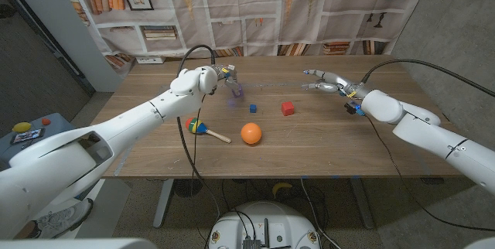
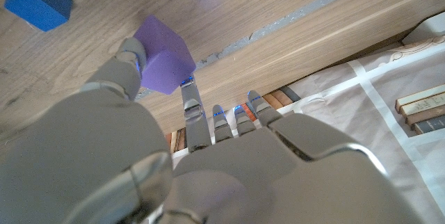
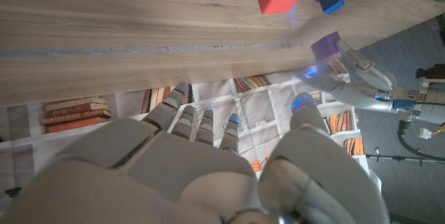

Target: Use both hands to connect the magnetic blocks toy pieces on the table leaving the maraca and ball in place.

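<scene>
**Purple block lifted, right hand free**

The left hand [image 1: 219,75] pinches the purple block [image 2: 164,57] in its fingers [image 2: 129,62] above the tabletop [image 1: 325,141], near the far edge. The right hand [image 1: 329,82] hovers with fingers spread, holding nothing, also near the far edge. Between them lie the blue block [image 1: 252,108] and red block [image 1: 288,108], apart, with bare wood around. Nearer the front sit the ball [image 1: 250,134] and maraca [image 1: 203,128].

3 magnetic blocks: 1 purple block [image 1: 234,90] far left, 1 blue block [image 1: 253,108] middle, 1 red block [image 1: 288,108] right. 1 orange ball [image 1: 250,133] near. 1 maraca [image 1: 203,128] left.
</scene>
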